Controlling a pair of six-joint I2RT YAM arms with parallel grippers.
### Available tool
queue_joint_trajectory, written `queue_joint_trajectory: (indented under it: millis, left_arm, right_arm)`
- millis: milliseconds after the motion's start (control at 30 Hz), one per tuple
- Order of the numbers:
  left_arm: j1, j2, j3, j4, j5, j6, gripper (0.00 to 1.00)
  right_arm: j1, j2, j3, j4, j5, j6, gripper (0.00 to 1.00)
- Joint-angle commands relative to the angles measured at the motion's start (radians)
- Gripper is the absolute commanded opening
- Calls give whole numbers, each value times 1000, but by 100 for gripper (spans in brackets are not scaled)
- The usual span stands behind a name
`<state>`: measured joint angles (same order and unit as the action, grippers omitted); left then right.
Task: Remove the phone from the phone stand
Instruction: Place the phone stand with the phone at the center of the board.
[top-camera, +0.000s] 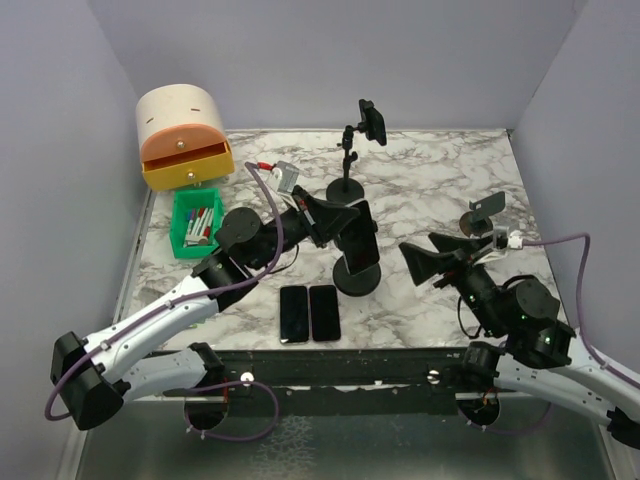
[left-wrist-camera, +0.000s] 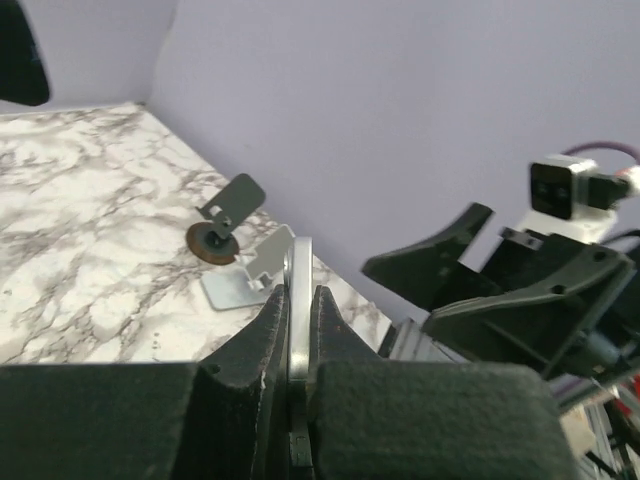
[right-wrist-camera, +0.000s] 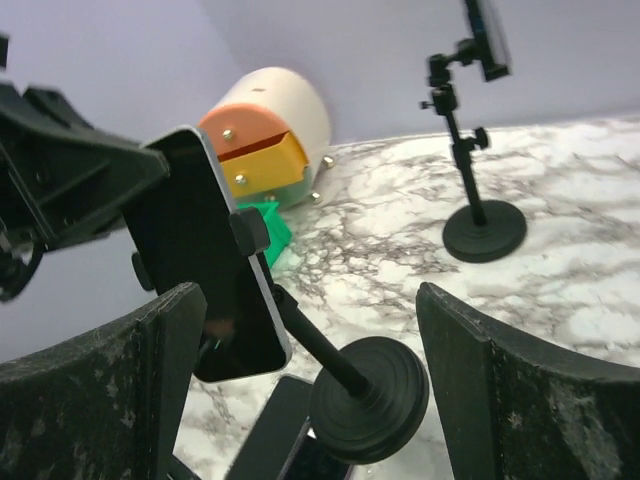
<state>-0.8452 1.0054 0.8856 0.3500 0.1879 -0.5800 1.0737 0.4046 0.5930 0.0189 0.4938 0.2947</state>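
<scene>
At table centre, the phone (top-camera: 362, 238) stands in its stand (top-camera: 357, 277). The left gripper (top-camera: 349, 222), reaching from ten o'clock, is clamped tight on the phone's edge. At three o'clock, the right gripper (top-camera: 425, 262) gapes wide, holding nothing.

The left arm (top-camera: 170, 320) is being held stretched forward and rightward, wrist raised. The left tool (top-camera: 352, 222) is being pressed shut on the thin edge of the phone (top-camera: 363, 238) (its fingers (left-wrist-camera: 268, 335) almost meeting). The right arm (top-camera: 560, 375) is being held folded close to its base, and the right tool (top-camera: 436, 258) is being held spread wide, aimed leftward.
</scene>
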Motion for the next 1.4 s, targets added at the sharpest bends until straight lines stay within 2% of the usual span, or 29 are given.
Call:
queue_joint_trajectory:
  millis: [0,100,433,600,933,1367]
  left_arm:
    - [3,35,85,113,-155,-101,0]
    - [4,87,98,116,-162,-136,0]
    - [7,243,100,173,-136,-217,0]
    - [7,276,33,278,-96,-170,0]
    - [8,322,-61,448,126,-34,0]
    - [3,339,-138,492,228,75,1]
  right_arm:
    - [6,-35,78,-242,277,245,94]
    - [7,-73,105,-279,260,270,99]
    - [6,-179,84,-296,230,279,100]
    - [6,-177,66,-285,176,212,100]
    - [7,22,114,-281,53,86,99]
    - [6,20,113,-249,-7,13,99]
